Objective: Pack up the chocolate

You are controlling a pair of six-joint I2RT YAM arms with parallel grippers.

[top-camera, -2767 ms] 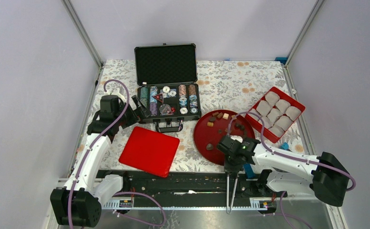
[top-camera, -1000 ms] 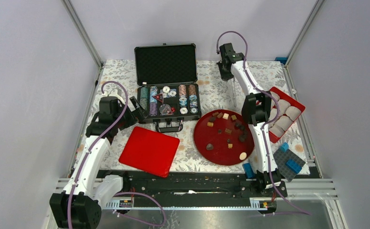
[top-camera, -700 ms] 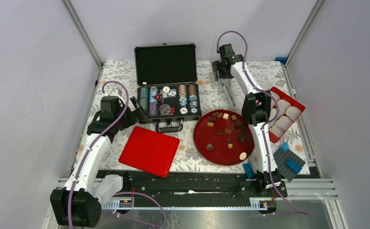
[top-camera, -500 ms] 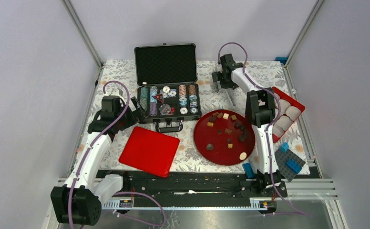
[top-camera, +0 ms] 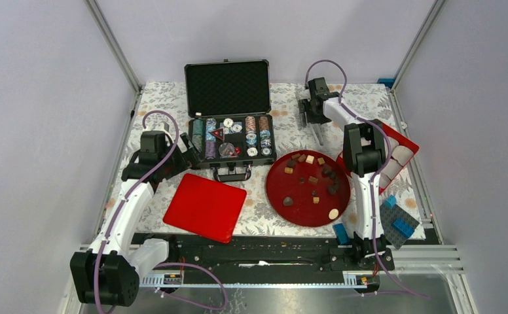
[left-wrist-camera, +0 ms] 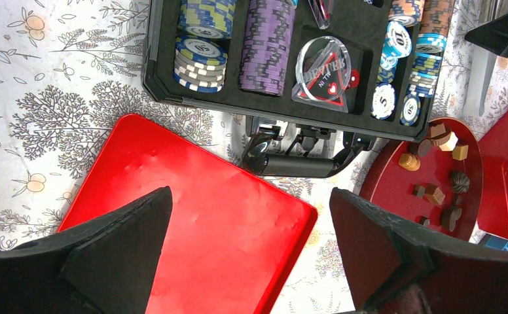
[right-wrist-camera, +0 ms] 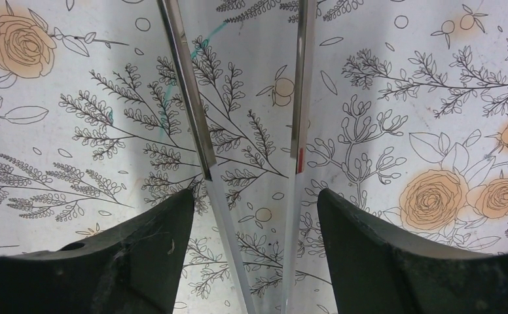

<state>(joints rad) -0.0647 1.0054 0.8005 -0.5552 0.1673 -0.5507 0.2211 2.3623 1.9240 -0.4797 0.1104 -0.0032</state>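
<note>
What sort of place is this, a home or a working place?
Probably a robot test cell in a laboratory: grey panels in a metal frame enclose the table, and the left arm and right arm are bolted to a rail at its edge.

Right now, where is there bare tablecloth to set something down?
Bare tablecloth lies in the far-left corner beside the poker case, and between that case and the tongs lying between the right end effector's open fingers. A narrow strip separates the red square from the round plate. The right side is crowded: plate, red tray, blue bricks.
</note>
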